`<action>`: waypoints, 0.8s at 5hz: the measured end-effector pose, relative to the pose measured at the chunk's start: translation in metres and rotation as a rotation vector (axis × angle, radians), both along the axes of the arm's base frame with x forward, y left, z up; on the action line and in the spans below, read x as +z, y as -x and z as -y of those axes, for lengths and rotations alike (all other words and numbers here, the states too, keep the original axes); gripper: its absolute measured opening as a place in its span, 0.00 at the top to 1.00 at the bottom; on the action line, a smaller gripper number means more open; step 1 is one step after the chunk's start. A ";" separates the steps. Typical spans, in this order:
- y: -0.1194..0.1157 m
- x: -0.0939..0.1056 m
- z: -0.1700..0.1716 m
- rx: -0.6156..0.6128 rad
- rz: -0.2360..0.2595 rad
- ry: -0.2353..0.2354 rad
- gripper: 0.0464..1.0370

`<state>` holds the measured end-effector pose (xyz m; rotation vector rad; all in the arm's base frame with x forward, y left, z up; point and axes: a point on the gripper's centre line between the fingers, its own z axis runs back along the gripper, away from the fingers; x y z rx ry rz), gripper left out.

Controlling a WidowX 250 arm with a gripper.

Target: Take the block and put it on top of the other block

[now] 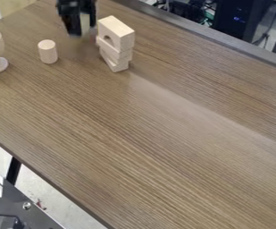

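Beside the stack of blocks (116,53), on its upper-left side in the camera view, hangs the gripper (84,30); whether it is clenched, released or grasping something, I cannot tell. The arched block (117,34) sits on top of that stack, while the round block (47,51) stands upright, apart, to the stack's left. Which block is meant to be moved is unclear. Either looks like bare wood: probably light, rigid, hardly fragile, a little slick. The arched one would best be pinched across opposite flat faces, the round one around its middle, where a crooked hold could roll it.
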<state>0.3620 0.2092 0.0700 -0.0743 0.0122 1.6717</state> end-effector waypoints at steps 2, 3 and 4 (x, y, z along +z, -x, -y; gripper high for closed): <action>0.010 0.044 0.027 -0.122 -0.012 0.041 0.43; 0.009 0.048 0.041 -0.201 -0.044 0.025 0.43; 0.017 0.059 0.058 -0.260 -0.046 0.002 0.43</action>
